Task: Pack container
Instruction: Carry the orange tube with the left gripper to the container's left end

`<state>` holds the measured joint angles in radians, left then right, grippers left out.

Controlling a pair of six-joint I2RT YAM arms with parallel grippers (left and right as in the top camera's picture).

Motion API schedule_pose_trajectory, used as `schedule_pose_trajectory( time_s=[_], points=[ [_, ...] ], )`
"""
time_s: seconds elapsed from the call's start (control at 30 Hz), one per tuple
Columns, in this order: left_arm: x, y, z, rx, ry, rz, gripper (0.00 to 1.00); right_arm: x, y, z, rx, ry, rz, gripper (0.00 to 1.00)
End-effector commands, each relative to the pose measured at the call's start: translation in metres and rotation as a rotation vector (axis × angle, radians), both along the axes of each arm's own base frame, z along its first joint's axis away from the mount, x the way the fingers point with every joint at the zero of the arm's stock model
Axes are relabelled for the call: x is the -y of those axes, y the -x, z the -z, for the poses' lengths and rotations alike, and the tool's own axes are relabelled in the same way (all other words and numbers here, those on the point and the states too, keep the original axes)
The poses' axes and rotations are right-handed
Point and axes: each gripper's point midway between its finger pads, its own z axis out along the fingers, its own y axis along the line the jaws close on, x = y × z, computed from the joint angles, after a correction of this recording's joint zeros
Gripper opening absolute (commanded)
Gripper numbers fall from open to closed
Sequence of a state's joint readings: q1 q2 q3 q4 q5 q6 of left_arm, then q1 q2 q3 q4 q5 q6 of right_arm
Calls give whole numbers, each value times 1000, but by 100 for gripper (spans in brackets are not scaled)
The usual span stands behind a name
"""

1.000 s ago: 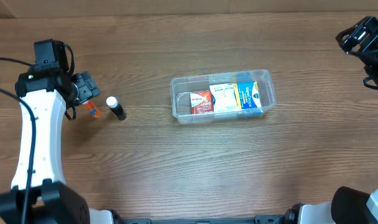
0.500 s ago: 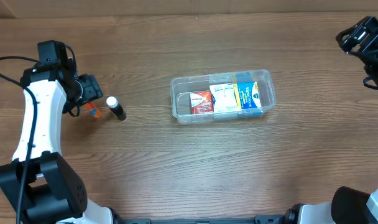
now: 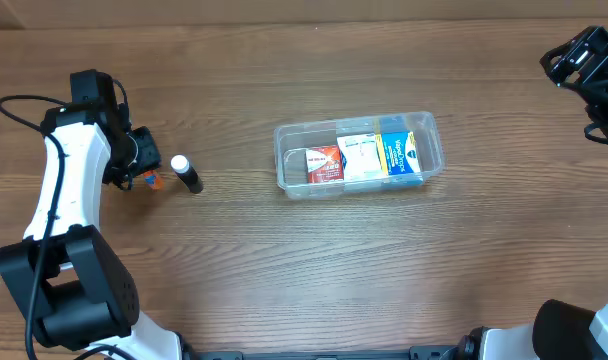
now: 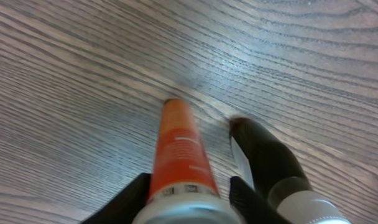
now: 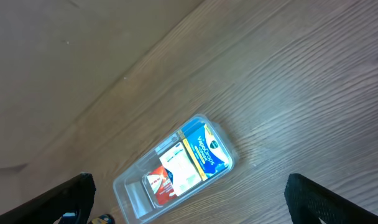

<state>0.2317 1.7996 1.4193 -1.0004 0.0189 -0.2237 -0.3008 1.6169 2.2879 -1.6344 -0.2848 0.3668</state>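
The clear container [image 3: 290,172] stands at the table's middle and holds a red box [image 3: 325,164], a white box [image 3: 360,158] and a blue box [image 3: 401,155] side by side. It also shows in the right wrist view, container [image 5: 130,190]. At the far left stands an orange tube [image 3: 151,181] [image 4: 179,149]. My left gripper [image 3: 139,162] [image 4: 190,182] is down on it, a finger against each side. A black tube with a white cap [image 3: 188,174] [image 4: 263,158] stands just to its right. My right gripper [image 3: 576,55] [image 5: 189,190] hangs open high at the far right, holding nothing.
The left arm's white link [image 3: 64,190] and its cable run along the table's left edge. Bare wood lies between the tubes and the container, and around the container on all sides.
The left gripper's fingers have come together on the orange tube, and its wrist shifted slightly to the right. The right arm, the container and the black tube have not moved.
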Motion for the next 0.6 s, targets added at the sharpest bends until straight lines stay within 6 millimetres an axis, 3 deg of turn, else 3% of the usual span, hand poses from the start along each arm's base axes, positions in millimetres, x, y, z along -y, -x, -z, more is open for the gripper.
schedule_pose_trajectory(
  time_s=[0.0,0.17,0.27,0.43,0.57],
  points=[
    [-7,-4,-1,-1,-29,12,33,0,0,-3,12,-3,3,100],
    [-11,0,-4,-20,-54,8,27,0,0,-3,12,-3,3,100],
    [-11,1,-17,-30,-55,23,22,0,0,-3,12,-3,3,100],
    [-8,-8,-81,20,-62,40,20,0,0,-3,12,-3,3,100],
    [22,-20,-151,140,-33,129,20,0,0,-3,12,-3,3,100]
  ],
)
